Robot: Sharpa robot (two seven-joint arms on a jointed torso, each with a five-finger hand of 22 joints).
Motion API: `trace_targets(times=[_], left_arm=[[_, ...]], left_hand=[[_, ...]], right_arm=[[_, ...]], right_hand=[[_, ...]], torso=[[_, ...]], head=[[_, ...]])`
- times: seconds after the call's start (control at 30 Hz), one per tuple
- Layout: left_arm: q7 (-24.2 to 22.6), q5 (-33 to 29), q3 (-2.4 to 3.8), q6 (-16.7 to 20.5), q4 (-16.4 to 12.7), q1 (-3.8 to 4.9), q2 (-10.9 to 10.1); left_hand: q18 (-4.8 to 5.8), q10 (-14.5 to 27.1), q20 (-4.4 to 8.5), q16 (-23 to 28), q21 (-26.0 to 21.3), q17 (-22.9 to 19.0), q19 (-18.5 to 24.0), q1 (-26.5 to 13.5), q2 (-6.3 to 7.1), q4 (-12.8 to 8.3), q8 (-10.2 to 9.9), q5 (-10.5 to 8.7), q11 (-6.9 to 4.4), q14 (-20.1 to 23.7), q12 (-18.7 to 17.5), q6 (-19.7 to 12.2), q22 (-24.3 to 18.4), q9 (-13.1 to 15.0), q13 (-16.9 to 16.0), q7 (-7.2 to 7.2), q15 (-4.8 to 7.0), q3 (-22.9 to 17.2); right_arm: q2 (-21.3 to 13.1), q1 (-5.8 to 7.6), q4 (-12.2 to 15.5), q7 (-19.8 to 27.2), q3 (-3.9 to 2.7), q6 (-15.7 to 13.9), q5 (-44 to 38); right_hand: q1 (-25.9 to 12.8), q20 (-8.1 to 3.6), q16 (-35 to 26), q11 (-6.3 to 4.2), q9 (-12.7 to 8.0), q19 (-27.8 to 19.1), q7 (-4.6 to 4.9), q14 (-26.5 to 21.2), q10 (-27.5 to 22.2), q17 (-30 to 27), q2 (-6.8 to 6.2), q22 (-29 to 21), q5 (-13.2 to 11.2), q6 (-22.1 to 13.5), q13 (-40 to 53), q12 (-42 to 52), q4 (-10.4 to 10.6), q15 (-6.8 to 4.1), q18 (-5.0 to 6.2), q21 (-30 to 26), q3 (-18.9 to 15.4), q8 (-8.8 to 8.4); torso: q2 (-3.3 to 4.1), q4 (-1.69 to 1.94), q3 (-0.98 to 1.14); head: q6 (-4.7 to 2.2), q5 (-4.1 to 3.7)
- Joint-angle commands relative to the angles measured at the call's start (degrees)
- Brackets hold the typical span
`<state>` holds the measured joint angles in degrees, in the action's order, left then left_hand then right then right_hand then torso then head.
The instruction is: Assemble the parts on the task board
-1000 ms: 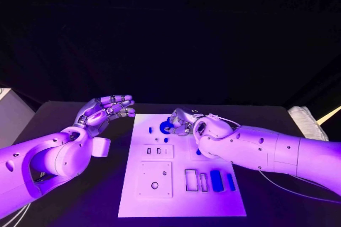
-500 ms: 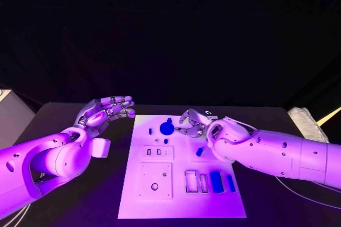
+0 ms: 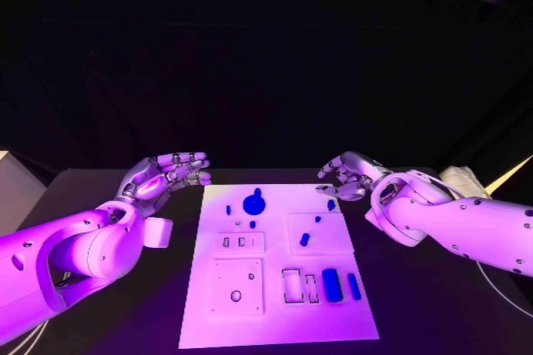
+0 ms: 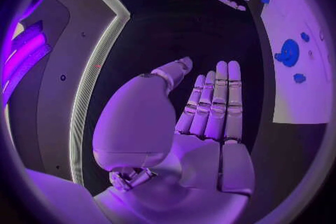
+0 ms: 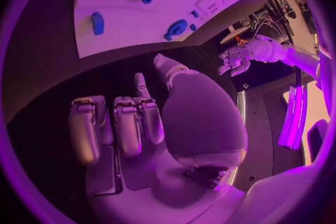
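Left silver hand (image 3: 166, 175) is held spread, empty; right silver hand (image 3: 349, 178) apparently curled, empty, off white task board (image 3: 278, 324). Small blue parts (image 3: 331, 284) could be knocked if reached carelessly.

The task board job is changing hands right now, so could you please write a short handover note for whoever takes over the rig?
Left hand: holds nothing, fingers apart, raised over the table left of the task board.
Right hand: holds nothing, fingers loosely curled, off the board's far right corner.
Parts: round blue part at the board's far end, with small blue pieces near it; small blue piece mid-board; two blue bars at the near right beside two open slots.
Done: cannot tell which parts are seated.
Left: those open slots, probably for the bars.
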<state>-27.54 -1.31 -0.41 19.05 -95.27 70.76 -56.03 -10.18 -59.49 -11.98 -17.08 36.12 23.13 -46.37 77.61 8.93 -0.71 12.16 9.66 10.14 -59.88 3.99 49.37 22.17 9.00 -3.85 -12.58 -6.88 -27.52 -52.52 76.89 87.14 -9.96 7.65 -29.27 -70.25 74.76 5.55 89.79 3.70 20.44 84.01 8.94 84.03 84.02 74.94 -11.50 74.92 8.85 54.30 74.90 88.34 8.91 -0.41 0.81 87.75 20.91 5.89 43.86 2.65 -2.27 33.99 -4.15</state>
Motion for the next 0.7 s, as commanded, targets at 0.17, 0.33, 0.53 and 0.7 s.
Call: trace_targets(times=[0.17,0.33,0.53,0.7], left_arm=[[-0.30,-0.10,0.03,-1.68,0.21,0.03,0.43],[-0.20,-0.10,0.03,-1.89,0.34,0.03,0.47],[-0.07,-0.10,0.03,-2.09,0.45,0.02,0.51],[0.03,-0.10,0.02,-2.06,0.46,0.02,0.43]], left_hand=[[0.05,0.41,-0.13,-0.14,0.31,0.12,0.38,-0.48,-0.27,0.17,-0.01,0.01,0.07,0.46,0.26,-0.36,0.09,0.07,-0.03,-1.09,0.11,-0.32],[0.04,0.41,-0.13,-0.14,0.32,0.13,0.39,-0.46,-0.27,0.15,-0.01,0.01,0.06,0.46,0.26,-0.36,0.10,0.08,-0.03,-1.08,0.12,-0.33],[0.04,0.41,-0.13,-0.14,0.32,0.13,0.39,-0.46,-0.27,0.15,-0.01,0.01,0.06,0.46,0.26,-0.36,0.10,0.08,-0.03,-1.08,0.12,-0.33],[0.04,0.41,-0.13,-0.14,0.32,0.13,0.39,-0.46,-0.27,0.15,-0.01,0.01,0.06,0.46,0.26,-0.36,0.10,0.08,-0.03,-1.08,0.12,-0.33]], right_arm=[[-2.84,-0.01,-0.60,5.85,0.10,7.81,0.09],[-3.30,-0.57,-2.07,7.04,0.20,8.98,-1.13],[-2.72,-1.42,-3.92,8.17,0.25,8.95,-0.73],[-1.50,-1.89,-5.29,7.72,0.26,8.64,-1.28]], right_hand=[[2.14,0.51,0.21,0.67,0.02,4.59,0.32,5.97,4.75,15.06,-0.75,13.00,-0.48,-0.01,13.63,-0.25,-1.69,0.51,-0.14,-0.01,0.54,-0.47],[2.52,0.55,0.21,0.70,-0.05,4.52,0.34,5.97,4.60,15.06,-1.19,12.91,-0.99,-0.27,13.47,-0.48,-2.07,0.55,-0.11,-0.12,0.36,-0.74],[3.20,0.55,0.21,0.62,-0.31,4.43,0.24,5.97,4.48,15.06,-1.38,12.79,-1.12,-1.48,13.34,-0.67,-2.53,0.52,-0.07,-0.29,0.15,-1.57],[3.50,0.54,0.21,0.62,-0.34,4.45,0.26,5.97,4.48,15.06,-1.24,12.82,-1.02,-1.62,13.35,-0.66,-2.68,0.52,-0.08,-0.26,0.25,-1.68]], torso=[[-0.11,-0.16,0.36],[-0.05,-0.18,0.29],[-0.02,0.02,0.18],[-0.02,-0.02,0.13]], head=[[0.42,-0.39],[0.65,-0.40],[0.91,-0.37],[1.14,-0.37]])
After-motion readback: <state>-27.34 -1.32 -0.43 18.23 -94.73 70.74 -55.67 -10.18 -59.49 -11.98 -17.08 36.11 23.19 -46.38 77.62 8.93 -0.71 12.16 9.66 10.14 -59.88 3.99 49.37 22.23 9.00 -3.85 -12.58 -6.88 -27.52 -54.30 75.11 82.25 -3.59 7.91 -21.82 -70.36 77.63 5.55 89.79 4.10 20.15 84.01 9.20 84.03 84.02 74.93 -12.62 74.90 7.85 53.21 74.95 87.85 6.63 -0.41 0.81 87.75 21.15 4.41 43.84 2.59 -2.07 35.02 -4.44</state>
